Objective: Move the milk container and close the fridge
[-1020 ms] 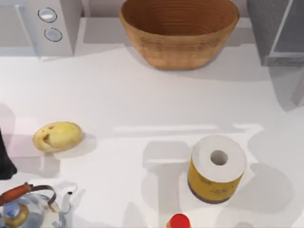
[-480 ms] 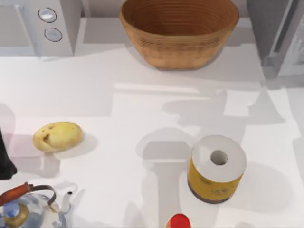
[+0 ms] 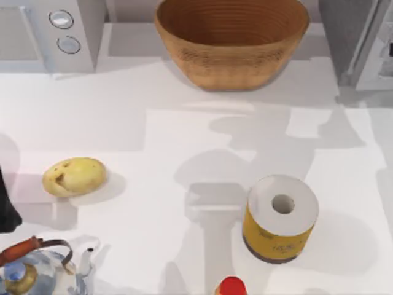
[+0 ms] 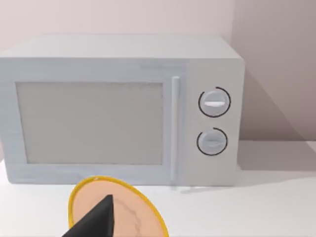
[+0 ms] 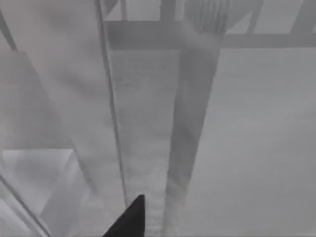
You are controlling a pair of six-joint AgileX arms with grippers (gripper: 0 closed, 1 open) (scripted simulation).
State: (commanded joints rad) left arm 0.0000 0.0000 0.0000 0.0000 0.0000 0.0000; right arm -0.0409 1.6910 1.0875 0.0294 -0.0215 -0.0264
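The fridge (image 3: 344, 37) stands at the table's back right corner, with a speckled dark-grey side and a pale grey door (image 3: 376, 58) at the picture's right edge. The right wrist view looks closely at the fridge's grey panels (image 5: 148, 98), with a dark part of my right gripper (image 5: 129, 217) just in front of them. My left arm (image 3: 6, 209) is parked at the table's left edge. Its gripper (image 4: 98, 219) faces the white appliance with two knobs (image 4: 118, 108). The milk container is out of view.
A wicker basket (image 3: 232, 40) sits at the back middle and the white knobbed appliance (image 3: 58, 31) at the back left. A potato (image 3: 73, 176) lies left, and a paper roll (image 3: 281, 216) stands right of centre. At the front are a kettle (image 3: 31, 270) and a red cap (image 3: 232, 286).
The fridge's door at the back right has changed angle, showing its pale face. The shadows on the table have shifted toward the back. Nothing on the table has moved.
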